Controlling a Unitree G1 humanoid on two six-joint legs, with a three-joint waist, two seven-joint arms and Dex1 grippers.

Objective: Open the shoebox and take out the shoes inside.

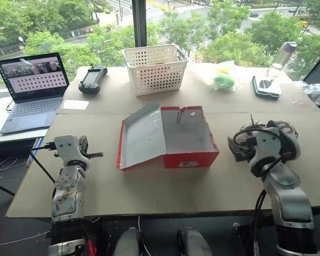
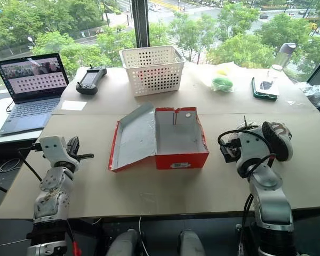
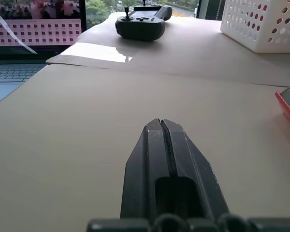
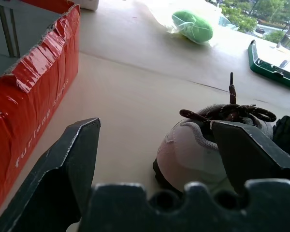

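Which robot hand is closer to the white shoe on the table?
The right one. The right gripper sits open right at the shoe, to the right of the red shoebox. The left gripper, shut, is across the table beyond the box's lid.

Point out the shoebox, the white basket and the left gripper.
shoebox (image 1: 191, 159), left eye view, red front wall.
white basket (image 1: 156, 74), left eye view, perforated front wall.
left gripper (image 3: 160, 122), left wrist view, tips of the shut fingers.

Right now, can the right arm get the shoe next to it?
Probably yes. The right gripper is open, and the shoe sits on the table just ahead of its fingers with nothing between them.
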